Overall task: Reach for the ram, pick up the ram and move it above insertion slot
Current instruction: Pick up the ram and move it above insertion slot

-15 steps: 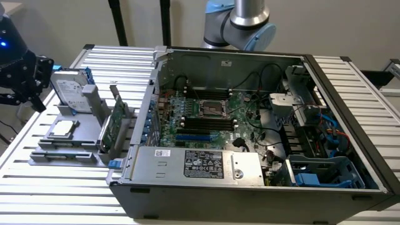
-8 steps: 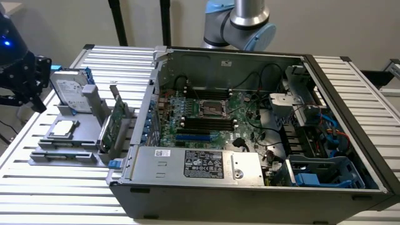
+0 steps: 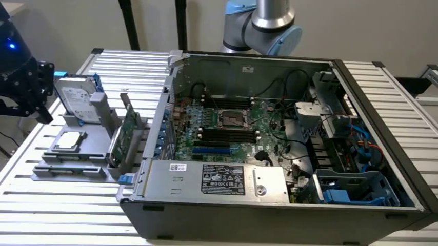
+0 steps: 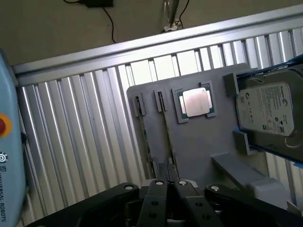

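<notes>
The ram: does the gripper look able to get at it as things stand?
Probably yes: the ram stands on edge in the grey holder, its top edge bare, the gripper above it.

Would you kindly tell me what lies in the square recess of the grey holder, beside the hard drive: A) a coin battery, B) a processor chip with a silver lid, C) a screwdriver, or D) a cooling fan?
B: in the wrist view a square processor chip with a silver lid lies flat in the grey holder, next to the hard drive.
</notes>
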Tool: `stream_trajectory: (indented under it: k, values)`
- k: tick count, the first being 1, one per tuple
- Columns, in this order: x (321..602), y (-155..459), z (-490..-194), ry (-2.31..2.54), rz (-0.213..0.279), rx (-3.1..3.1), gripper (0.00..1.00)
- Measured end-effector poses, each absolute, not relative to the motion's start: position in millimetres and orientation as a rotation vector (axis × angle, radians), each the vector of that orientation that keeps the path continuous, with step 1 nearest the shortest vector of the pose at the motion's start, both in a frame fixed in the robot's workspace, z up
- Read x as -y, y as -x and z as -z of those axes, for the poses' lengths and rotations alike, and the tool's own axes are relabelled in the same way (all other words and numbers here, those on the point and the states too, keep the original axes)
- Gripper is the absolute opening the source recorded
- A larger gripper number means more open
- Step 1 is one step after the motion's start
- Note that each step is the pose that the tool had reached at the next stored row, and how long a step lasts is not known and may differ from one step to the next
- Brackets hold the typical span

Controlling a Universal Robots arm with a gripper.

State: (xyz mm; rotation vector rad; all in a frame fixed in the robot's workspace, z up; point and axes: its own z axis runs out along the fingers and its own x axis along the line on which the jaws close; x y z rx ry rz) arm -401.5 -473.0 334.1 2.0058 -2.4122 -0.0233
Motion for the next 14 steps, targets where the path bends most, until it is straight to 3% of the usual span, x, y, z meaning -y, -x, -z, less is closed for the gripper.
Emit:
stream_trajectory:
  k: [14]
  values:
    - [473.0, 401.4, -329.8, -2.281, 0.012, 2.164, 0.11]
